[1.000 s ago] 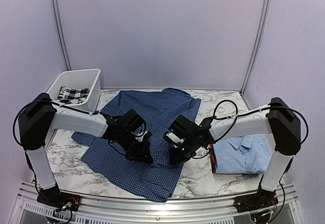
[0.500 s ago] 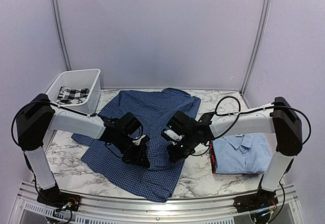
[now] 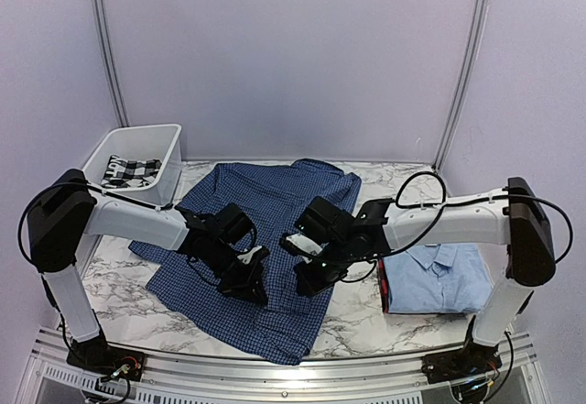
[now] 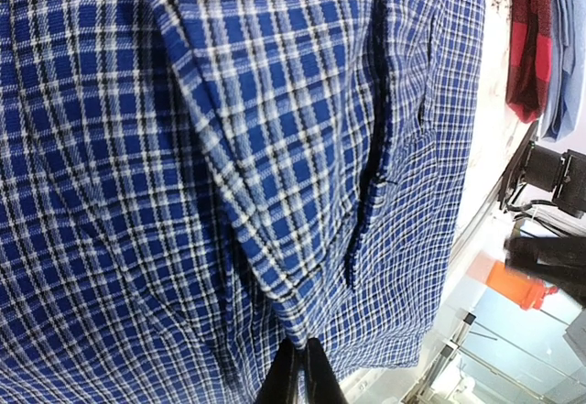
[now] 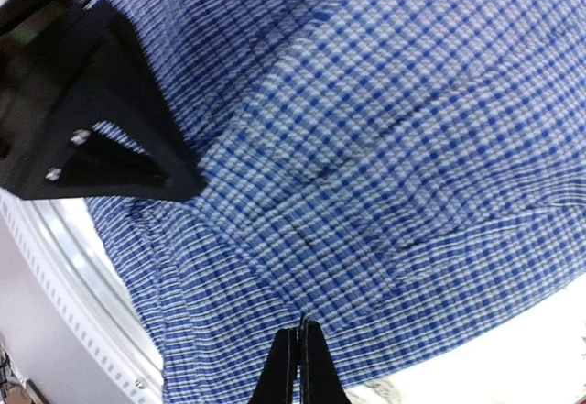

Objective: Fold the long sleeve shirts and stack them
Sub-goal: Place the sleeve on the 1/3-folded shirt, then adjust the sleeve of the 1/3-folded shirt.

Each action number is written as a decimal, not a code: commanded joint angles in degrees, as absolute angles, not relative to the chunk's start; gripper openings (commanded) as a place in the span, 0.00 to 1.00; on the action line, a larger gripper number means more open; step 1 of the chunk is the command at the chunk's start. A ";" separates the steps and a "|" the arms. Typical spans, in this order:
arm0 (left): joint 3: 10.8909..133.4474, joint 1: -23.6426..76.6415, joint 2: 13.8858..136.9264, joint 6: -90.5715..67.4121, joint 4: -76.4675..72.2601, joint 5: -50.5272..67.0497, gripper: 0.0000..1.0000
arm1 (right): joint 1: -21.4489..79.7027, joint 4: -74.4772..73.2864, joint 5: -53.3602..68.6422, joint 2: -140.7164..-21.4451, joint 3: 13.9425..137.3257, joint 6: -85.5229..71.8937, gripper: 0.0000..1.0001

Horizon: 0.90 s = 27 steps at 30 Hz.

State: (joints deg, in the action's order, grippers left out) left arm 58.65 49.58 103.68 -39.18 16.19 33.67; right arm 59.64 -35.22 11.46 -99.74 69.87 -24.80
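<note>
Where the two arms meet over the middle of the marble table [image 3: 366, 320], the dark blue checked shirt [image 3: 275, 204] lies spread out beneath both grippers. Its collar is on the far side of them and its hem reaches toward the near edge behind them. Out to the right of the right gripper [image 3: 308, 281], well apart from it, the light blue shirt [image 3: 441, 276] lies folded on top of a red cloth [image 3: 384, 287]. Far to the left of the left gripper [image 3: 253, 285], at the back corner, stands a white bin [image 3: 137, 132] holding a black-and-white checked cloth [image 3: 128, 169]. The two grippers sit low over the dark shirt, near one another, with a strip of cloth between them. In the left wrist view the fingers are pressed together on a raised fold of checked cloth that runs up from their tips, so this gripper is pinching the shirt. In the right wrist view the fingers are likewise closed, tips together above the cloth close to the shirt's edge. Bare table shows just to their right in that view, and the left gripper's black body fills its upper left.
</note>
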 commanded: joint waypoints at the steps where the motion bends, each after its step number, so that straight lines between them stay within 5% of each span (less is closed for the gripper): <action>1: 59.71 49.31 102.99 -37.71 18.77 34.45 0.06 | 60.71 -35.71 11.60 -99.71 72.29 -24.56 0.00; 8: 60.52 49.23 102.35 -36.72 19.91 31.25 0.22 | 51.58 -33.67 6.97 -95.88 72.81 -22.26 0.24; 15: 63.70 48.50 98.57 -34.37 25.58 19.52 0.41 | 35.16 -22.11 11.62 -97.00 74.81 -20.54 0.35; 27: 77.79 54.86 104.38 -28.72 27.34 16.79 0.45 | 18.75 -1.05 28.25 -116.43 83.44 -23.94 0.40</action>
